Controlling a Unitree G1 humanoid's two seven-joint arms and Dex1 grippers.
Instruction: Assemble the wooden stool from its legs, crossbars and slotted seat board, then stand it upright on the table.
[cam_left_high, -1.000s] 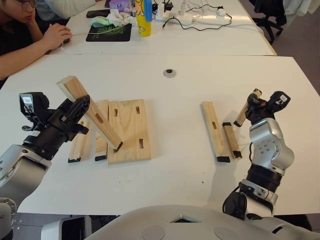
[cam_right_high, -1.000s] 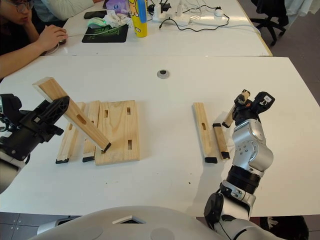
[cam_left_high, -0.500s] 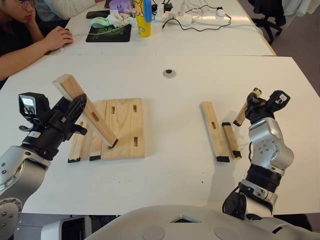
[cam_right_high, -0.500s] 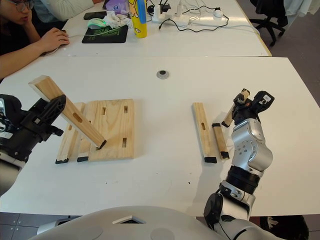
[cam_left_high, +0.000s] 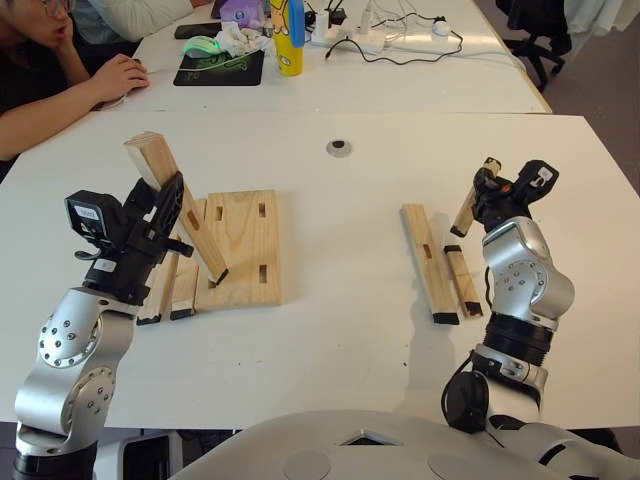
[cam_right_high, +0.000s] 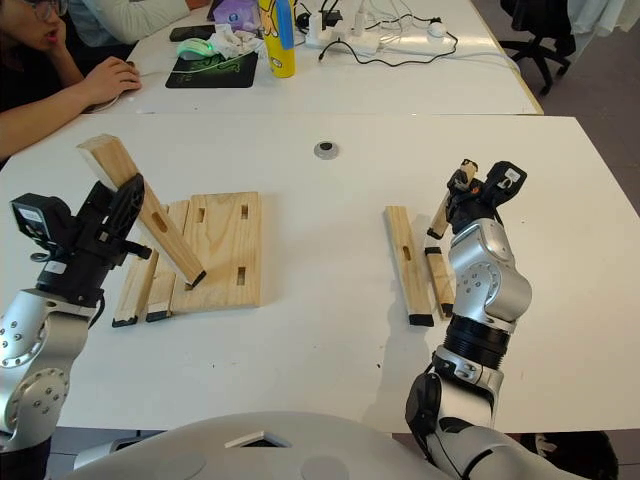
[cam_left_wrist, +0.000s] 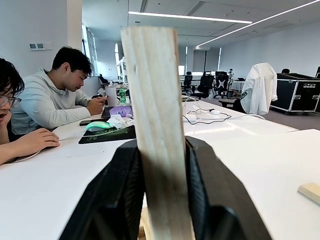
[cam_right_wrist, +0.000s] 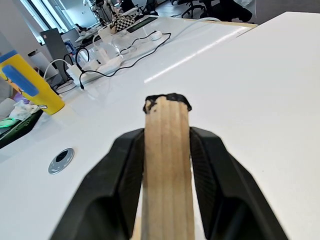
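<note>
The slotted seat board (cam_left_high: 250, 245) lies flat at left centre of the frame, two legs (cam_left_high: 160, 288) (cam_left_high: 185, 285) flat along its left edge. The left gripper (cam_left_high: 172, 205) is clamped on a third leg (cam_left_high: 204, 247), held tilted, its top toward the upper left and its dark-capped foot down at the board's left part; whether it touches cannot be told. At right centre a long leg (cam_left_high: 430, 262) and a short crossbar (cam_left_high: 463, 285) lie side by side, and just above them the right gripper (cam_left_high: 488, 192) grips another crossbar (cam_left_high: 463, 220), slanted, with its lower end near the short one.

The white table (cam_left_high: 340, 330) is bare in a wide band between the board and the long leg, and along its near edge at the bottom. The right gripper sits well in from the right edge. A round grommet (cam_left_high: 339, 148) lies at upper centre. Beyond the far edge a second table carries a yellow bottle (cam_left_high: 289, 35) and cables (cam_left_high: 395, 38).

A small sticker (cam_left_high: 88, 212) on the left wrist has print too small to read
</note>
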